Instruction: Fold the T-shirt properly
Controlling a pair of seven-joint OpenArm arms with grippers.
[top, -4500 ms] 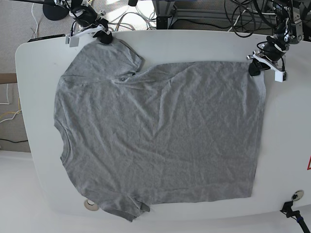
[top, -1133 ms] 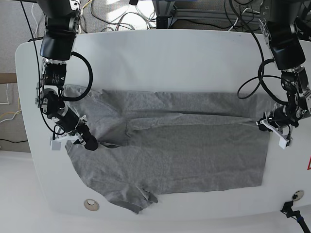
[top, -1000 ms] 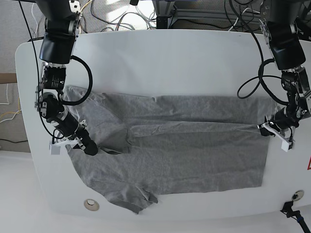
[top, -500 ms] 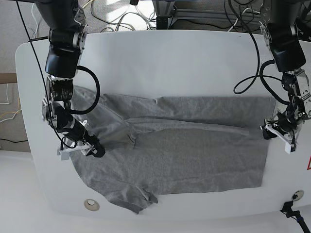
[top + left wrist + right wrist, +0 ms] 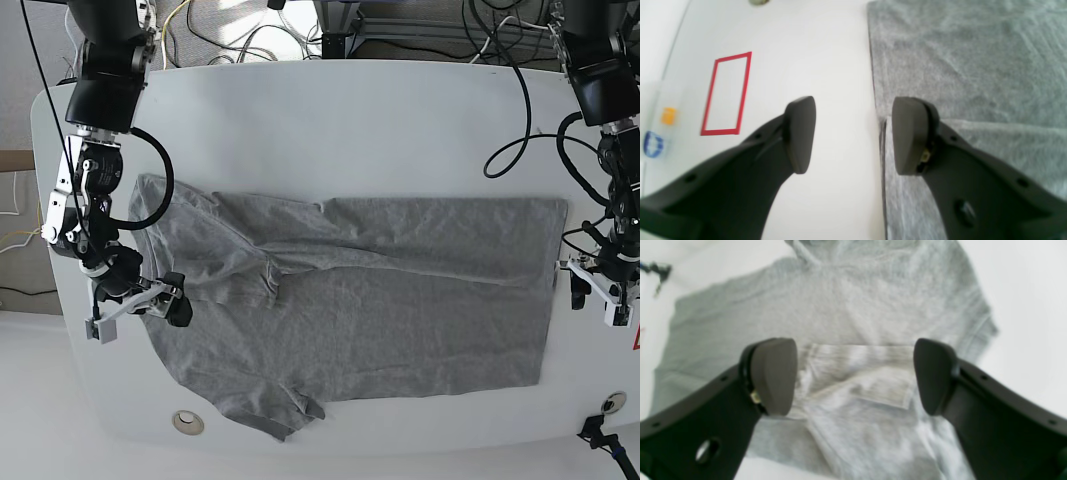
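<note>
White table (image 5: 330, 120); T-shirt (image 5: 380, 300) apparently half-folded.

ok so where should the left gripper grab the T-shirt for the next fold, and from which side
Probably the hem corner of the T-shirt at the top edge on the base view's right, about. The left gripper is open beside that hem, so it could come in from the bare table side. The edge lies flat and straight there, easy to pinch.

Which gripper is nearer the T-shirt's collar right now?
Right. The right gripper hovers open over the T-shirt by its collar; the left gripper hangs open off the hem edge, at the far end.
</note>
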